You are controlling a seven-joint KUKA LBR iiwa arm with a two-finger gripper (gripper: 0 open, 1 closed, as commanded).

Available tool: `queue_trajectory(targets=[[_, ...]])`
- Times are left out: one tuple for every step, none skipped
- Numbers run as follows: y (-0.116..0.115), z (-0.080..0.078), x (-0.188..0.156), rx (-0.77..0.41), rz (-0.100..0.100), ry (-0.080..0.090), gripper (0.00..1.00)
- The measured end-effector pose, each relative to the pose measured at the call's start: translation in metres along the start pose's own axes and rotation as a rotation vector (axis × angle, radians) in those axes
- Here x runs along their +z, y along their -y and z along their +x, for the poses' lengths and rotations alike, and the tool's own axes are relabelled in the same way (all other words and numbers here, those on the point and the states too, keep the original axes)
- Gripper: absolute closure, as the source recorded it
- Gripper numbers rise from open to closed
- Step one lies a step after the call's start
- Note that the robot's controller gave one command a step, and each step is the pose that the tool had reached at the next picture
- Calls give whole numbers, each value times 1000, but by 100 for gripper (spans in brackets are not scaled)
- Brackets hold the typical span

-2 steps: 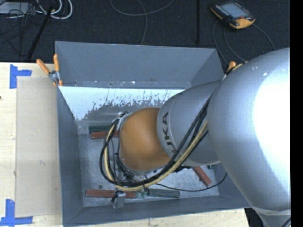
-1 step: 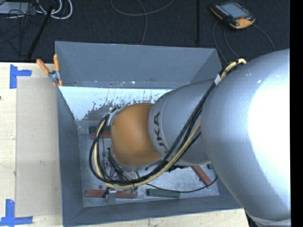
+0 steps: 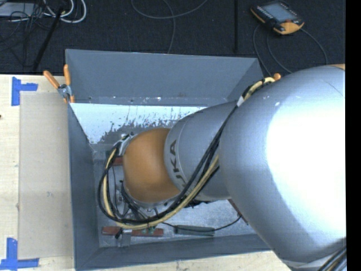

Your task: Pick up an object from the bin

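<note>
My gripper (image 3: 131,212) is low in the bin's front left part, mostly hidden under the arm's orange dome and its cables. Just below it, on the bin floor near the front wall, lies a thin reddish-brown stick (image 3: 138,231) with a small green spot on it. To the right of the stick lies a slim dark pen-like tool (image 3: 194,229), pointing along the front wall. A short reddish-brown piece (image 3: 113,161) shows at the dome's left edge, near the bin's left wall. Nothing can be seen held.
The big silver arm comes in from the right and covers the bin's middle and right side. Black and yellow cables loop around the dome close to the left wall. The bin's sloped back wall is bare.
</note>
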State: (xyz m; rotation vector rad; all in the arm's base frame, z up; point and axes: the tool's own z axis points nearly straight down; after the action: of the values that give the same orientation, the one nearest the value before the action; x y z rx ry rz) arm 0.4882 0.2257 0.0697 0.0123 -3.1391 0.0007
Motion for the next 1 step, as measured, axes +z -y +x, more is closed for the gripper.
queue_trajectory(targets=[[20,17,0,5,0,-1,100]])
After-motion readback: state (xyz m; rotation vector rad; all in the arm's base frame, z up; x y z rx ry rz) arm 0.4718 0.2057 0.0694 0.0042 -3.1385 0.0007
